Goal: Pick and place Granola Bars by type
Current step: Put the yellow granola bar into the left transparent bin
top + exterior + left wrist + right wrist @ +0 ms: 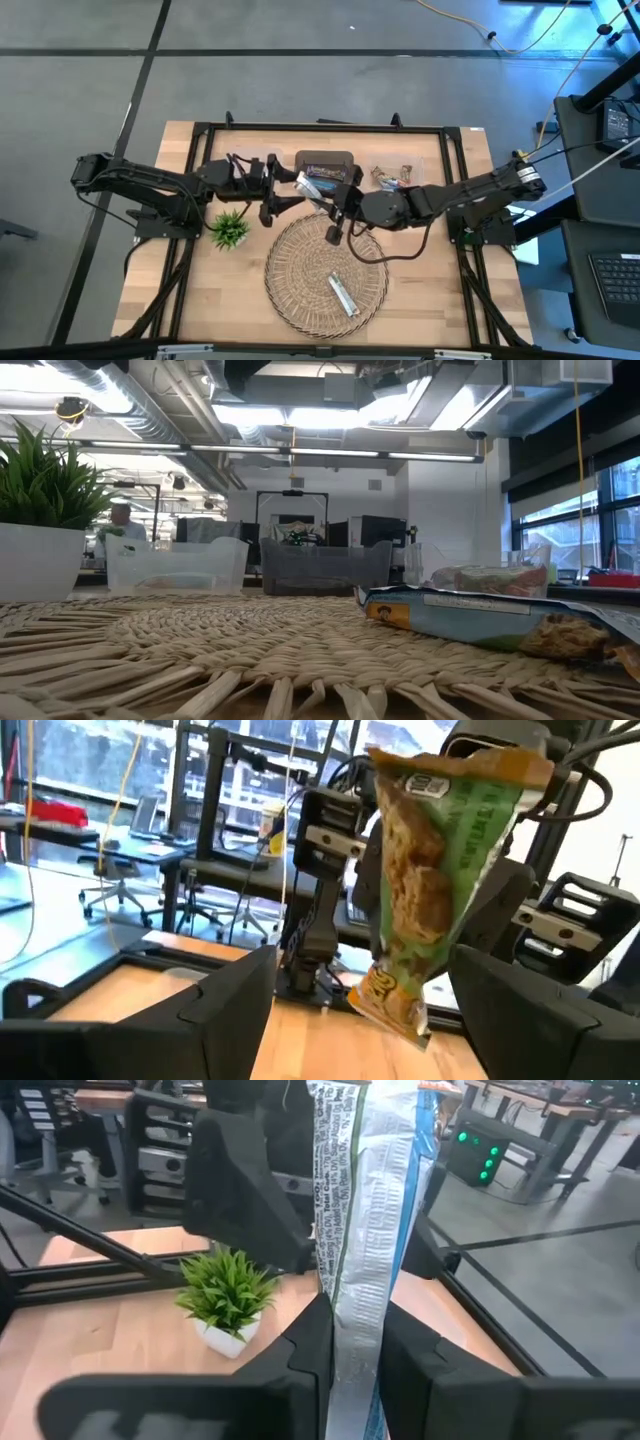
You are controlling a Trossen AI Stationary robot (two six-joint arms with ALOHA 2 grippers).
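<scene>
A green-fronted granola bar point(425, 870) with a silvery seamed back point(365, 1190) is held in the air by my right gripper point(355, 1330), over the far rim of the round wicker tray point(300, 255). In the high view the right gripper point(333, 203) reaches in from the table's right. My left gripper point(362, 970) is open and faces it from the left point(290, 200). Its two fingers stand either side of the bar's free end and do not touch it. A blue-wrapped bar point(343, 294) lies flat on the tray point(480, 615). My right gripper pinches the green bar by one end point(355, 1295) between its two shut fingers. It comes level from the table's right, and the bar runs on past the fingertips, along them, toward the left gripper. The bar is lifted clear of the table and tray.
Three bins stand along the far edge: a clear one point(250, 165), a dark one point(326, 164) and a clear one holding more bars point(395, 176). A small green plant point(229, 229) in a white pot stands left of the tray. Bare wood shows at the near corners.
</scene>
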